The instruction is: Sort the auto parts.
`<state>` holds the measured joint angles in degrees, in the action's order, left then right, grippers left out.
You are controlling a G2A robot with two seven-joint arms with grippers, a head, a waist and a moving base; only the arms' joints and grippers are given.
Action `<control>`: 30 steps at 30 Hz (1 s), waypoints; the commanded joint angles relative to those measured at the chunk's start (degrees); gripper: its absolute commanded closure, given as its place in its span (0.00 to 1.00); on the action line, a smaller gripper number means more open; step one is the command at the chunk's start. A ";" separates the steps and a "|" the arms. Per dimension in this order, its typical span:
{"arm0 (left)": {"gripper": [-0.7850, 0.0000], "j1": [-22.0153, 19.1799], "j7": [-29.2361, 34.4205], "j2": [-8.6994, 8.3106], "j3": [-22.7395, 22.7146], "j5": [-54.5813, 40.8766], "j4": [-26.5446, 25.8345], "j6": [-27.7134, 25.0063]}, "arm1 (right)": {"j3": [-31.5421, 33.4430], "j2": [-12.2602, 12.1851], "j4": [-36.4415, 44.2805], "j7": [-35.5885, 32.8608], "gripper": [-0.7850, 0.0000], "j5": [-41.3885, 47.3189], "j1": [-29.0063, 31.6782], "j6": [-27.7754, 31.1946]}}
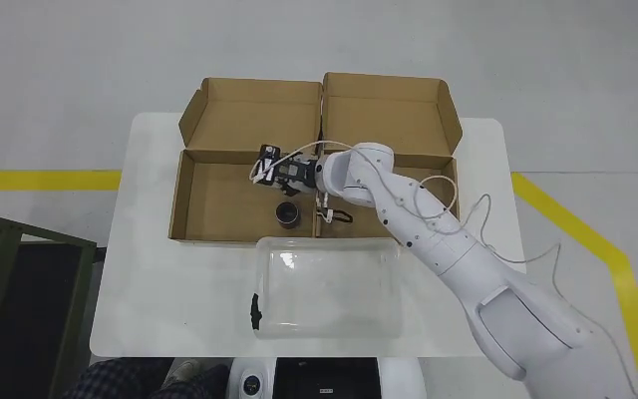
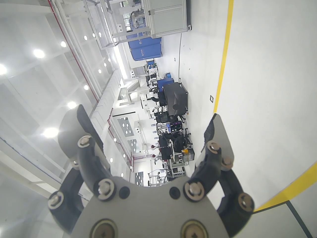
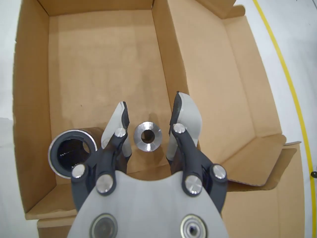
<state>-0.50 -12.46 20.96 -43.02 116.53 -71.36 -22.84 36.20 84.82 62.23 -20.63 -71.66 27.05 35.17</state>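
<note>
A white table [image 1: 140, 279] holds two open cardboard boxes side by side, with a clear plastic bin [image 1: 329, 289] just in front of them. The right arm stretches across to the left box [image 1: 179, 199], and the right gripper [image 3: 151, 102] hangs above its floor with its claw released, fingers spread. Between those fingers sits a small shiny metal bushing [image 3: 147, 136] with a hole through it, a gap on each side of it, touched by neither finger. Just beside one finger, a larger black cylinder [image 3: 71, 149] with a hollow centre rests on the box floor near the front wall. A thin black loop hangs from the right arm over the right box [image 1: 384, 120]. A small dark piece [image 1: 255, 311] sits at the bin's left edge. The left gripper [image 2: 148, 115] points out into the room, its claw released and holding nothing.
</note>
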 commanded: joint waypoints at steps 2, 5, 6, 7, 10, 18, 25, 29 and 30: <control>0.00 0.00 0.00 0.00 0.00 0.00 0.00 0.00 | 2.65 -1.05 4.40 -0.06 0.56 0.38 2.04 0.11; 0.00 0.00 0.00 0.00 0.00 0.00 0.00 0.00 | 5.79 -2.34 9.59 -0.33 0.56 0.77 4.94 0.68; 0.00 0.00 0.00 0.00 0.00 0.00 0.00 0.00 | 6.95 -2.82 11.35 -0.58 0.55 0.64 5.99 0.83; 0.00 0.00 0.00 0.00 0.00 0.00 0.00 0.00 | 8.20 -3.31 13.03 -0.72 0.55 0.65 7.13 1.03; 0.00 0.00 0.00 0.00 0.00 0.00 0.00 0.00 | 12.22 -4.78 18.67 -1.04 0.54 1.27 10.83 2.42; 0.00 0.00 0.00 0.00 0.00 0.00 0.00 0.00 | 23.66 -8.44 32.36 -1.46 0.53 -0.14 22.40 4.38; 0.00 0.00 0.00 0.00 0.00 0.00 0.00 0.00 | 33.82 -10.96 39.28 1.99 0.53 -2.57 33.03 5.45; 0.00 0.00 0.00 0.00 0.00 0.00 0.00 0.00 | 39.20 -12.07 42.43 6.09 0.54 -4.34 38.65 5.76; 0.00 0.00 0.00 0.00 0.00 0.00 0.00 0.00 | 40.49 -12.32 43.21 7.11 0.54 -4.88 40.03 5.71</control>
<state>-0.50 -12.46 20.96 -43.02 116.53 -71.36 -22.84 75.42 72.70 104.81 -14.43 -76.11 65.78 40.94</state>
